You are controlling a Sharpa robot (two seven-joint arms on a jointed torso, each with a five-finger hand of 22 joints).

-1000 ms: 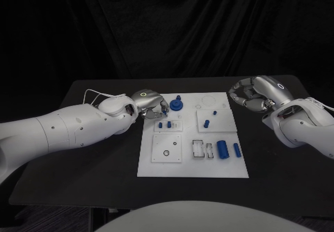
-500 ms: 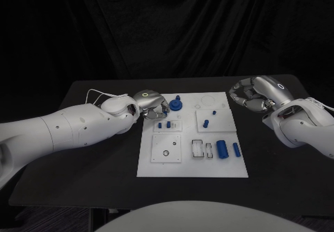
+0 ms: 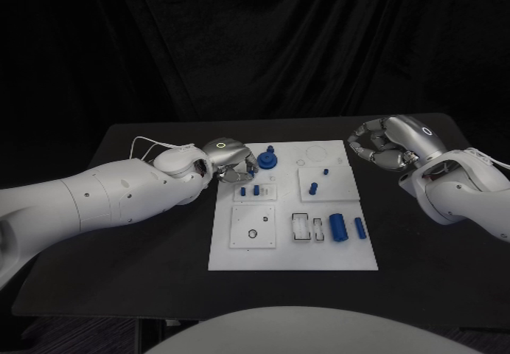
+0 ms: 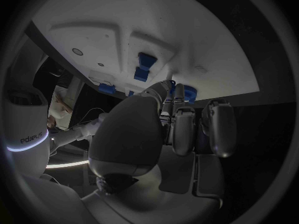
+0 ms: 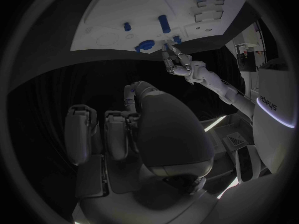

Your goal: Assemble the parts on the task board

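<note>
board point(image 3: 242, 254): white plate mid bench point(image 3: 127, 251), several inset panels
left robot hand point(image 3: 231, 162): at board's far-left corner, fingers curled in and pressed together; cannot tell if it pinches anything
knob point(image 3: 269, 158): blue, round base with a post on top, stands upright on board just beside left robot hand's fingertips; contact unclear
pegs point(image 3: 249, 191): two small blue ones stand in the panel near side of left robot hand
right robot hand point(image 3: 385, 144): off board past its far-right corner, above bench, fingers curled in on nothing, well apart from all parts
mid-right panel: blue peg point(image 3: 315, 189) and a smaller one point(image 3: 327, 172) stand in it
near-right: big blue cylinder point(image 3: 339, 227) and slimmer one point(image 3: 361, 228) lie side by side, next to two framed slots point(image 3: 309, 227)
</note>
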